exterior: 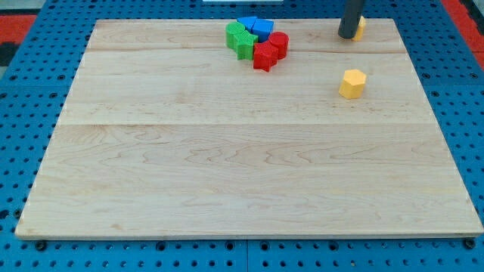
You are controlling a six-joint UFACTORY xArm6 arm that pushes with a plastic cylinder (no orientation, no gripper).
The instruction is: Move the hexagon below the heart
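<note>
Here, yellow hexagon point(352, 83) well below my tip point(348, 35), apart.

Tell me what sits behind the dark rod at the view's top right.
A yellow block peeks out to the right of my tip. Most of it is covered by the rod, so its shape cannot be made out.

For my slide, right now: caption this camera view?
My tip rests beside a yellow block at the board's top, yellow hexagon below, red, green and blue blocks clustered left.
</note>
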